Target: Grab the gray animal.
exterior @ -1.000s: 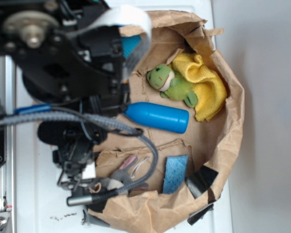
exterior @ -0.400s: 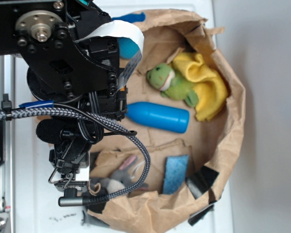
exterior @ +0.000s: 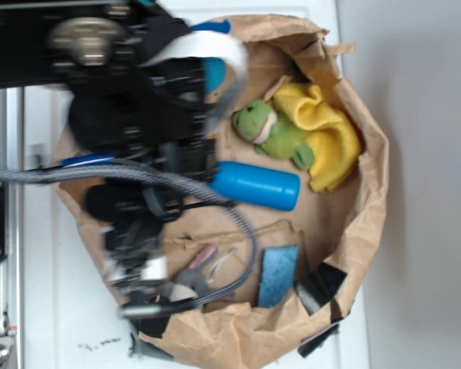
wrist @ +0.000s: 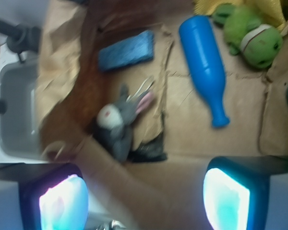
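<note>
Bunny (wrist: 119,122) lies on its side on the brown paper bag (wrist: 192,120), near the bag's low folded wall, just left of a torn flap. It's a small plush: prob. light, soft, squashy, not fragile, fuzzy so not slippery. Best hold looks like across the body/head bulk, not the thin pink ears, which would likely slip or stretch. Plush should compress, so a firm squeeze is fine.

End effector (wrist: 144,201) has its fingers spread wide, nothing between them; bunny sits ahead of and between them in wrist view, closer to the left finger. Ext. view is motion-blurred; arm and cable cover most of the bunny (exterior: 196,270), only ears and some gray show.

Around: blue pad (wrist: 126,50) beyond the bunny, near but apart. Blue bottle (wrist: 204,64) to the right, well apart. Frog (wrist: 252,31) on yellow cloth (exterior: 330,138), far corner, no obstacle. Dark scrap (wrist: 149,149) touches or nearly touches the bunny's lower side; can't tell which.

Main snag, likely: raised paper fold by the bunny could catch the left finger on descent, or get pinched along with the plush.
</note>
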`<state>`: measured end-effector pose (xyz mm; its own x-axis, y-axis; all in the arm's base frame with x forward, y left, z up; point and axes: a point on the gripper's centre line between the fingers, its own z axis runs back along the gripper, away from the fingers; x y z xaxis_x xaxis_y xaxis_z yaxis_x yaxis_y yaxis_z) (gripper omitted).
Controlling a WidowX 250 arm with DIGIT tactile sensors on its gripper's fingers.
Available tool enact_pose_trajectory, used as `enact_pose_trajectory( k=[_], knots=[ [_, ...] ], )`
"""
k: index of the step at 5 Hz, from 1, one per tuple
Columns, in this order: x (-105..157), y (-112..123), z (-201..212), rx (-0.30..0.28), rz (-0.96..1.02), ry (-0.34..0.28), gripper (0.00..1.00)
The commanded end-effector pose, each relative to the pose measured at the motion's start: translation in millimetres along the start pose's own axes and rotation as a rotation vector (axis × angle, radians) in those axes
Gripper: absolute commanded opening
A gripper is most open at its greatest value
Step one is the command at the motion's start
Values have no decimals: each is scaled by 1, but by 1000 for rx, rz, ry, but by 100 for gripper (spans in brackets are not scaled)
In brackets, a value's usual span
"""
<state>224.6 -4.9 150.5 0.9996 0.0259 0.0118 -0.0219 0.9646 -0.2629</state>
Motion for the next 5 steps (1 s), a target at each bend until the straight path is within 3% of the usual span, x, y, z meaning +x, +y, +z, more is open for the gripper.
enact_pose_trajectory(
  k=[1,2,3,4,5],
  knots=[
    [40,26,-14,84,166,-87,100],
    [42,33,-33,155,202,-120,100],
    [36,25,-53,141,161,-39,100],
    [23,13,-58,86,119,12,100],
    [12,-1,-57,43,72,28,100]
  ],
)
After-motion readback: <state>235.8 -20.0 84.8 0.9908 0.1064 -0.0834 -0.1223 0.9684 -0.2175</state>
